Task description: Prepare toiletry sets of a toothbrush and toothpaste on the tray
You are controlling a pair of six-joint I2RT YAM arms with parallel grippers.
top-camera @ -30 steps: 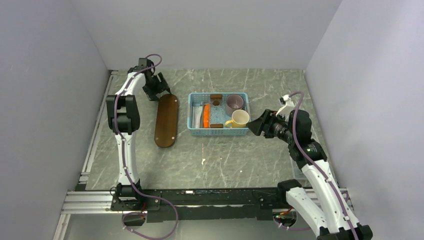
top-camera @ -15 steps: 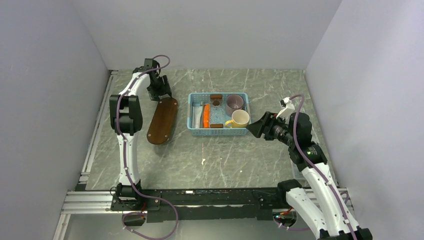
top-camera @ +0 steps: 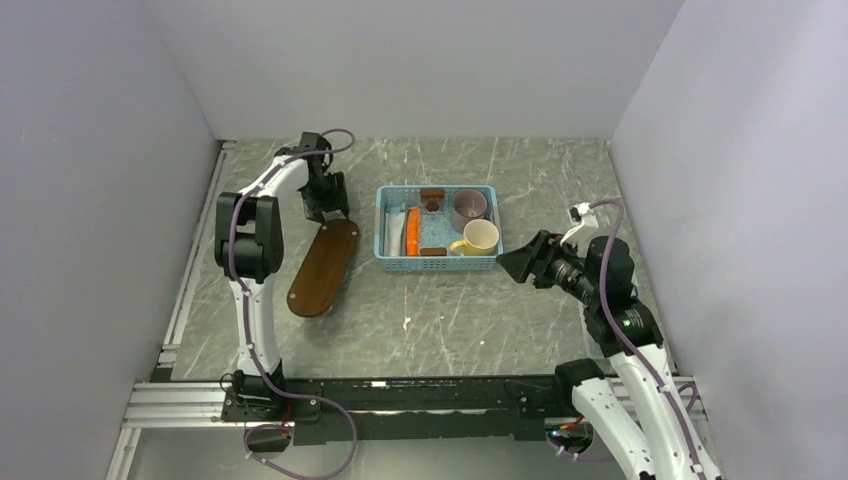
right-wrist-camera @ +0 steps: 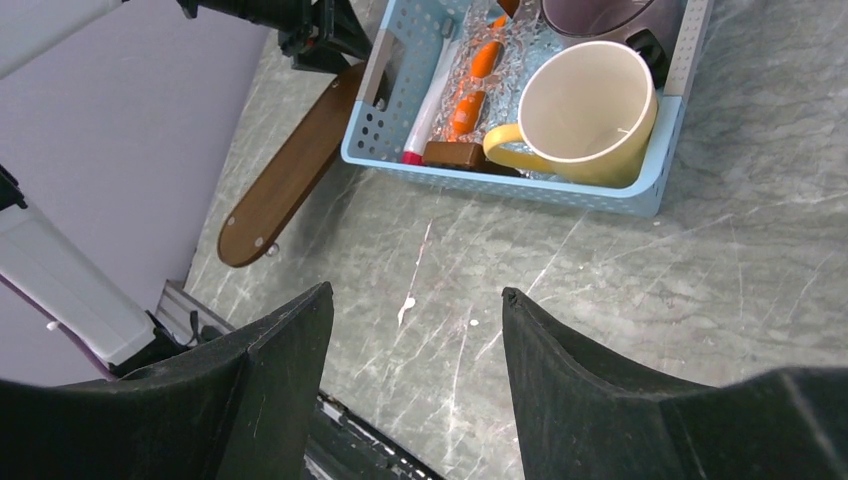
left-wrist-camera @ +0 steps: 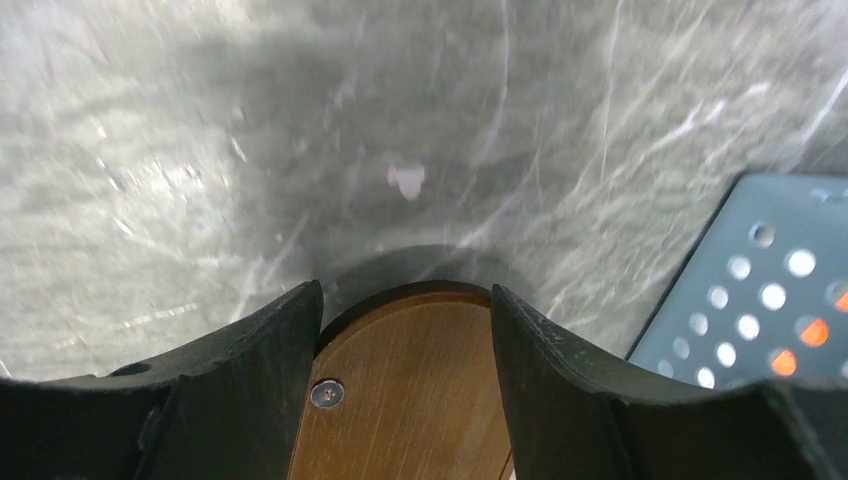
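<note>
Closing on the far rounded end of the tray (left-wrist-camera: 410, 400), the left gripper (left-wrist-camera: 405, 292) is positioned left of the basket (top-camera: 436, 265), where the tray is laid slanting on the table (top-camera: 450, 310). Right of the basket, the right gripper (right-wrist-camera: 415, 292) is held spread and empty. The toothbrush (right-wrist-camera: 430, 100) is kept inside the basket, near its left wall.

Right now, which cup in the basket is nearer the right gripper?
The yellow mug, at the front of the basket; the purple cup sits behind it, farther from the right gripper.
</note>
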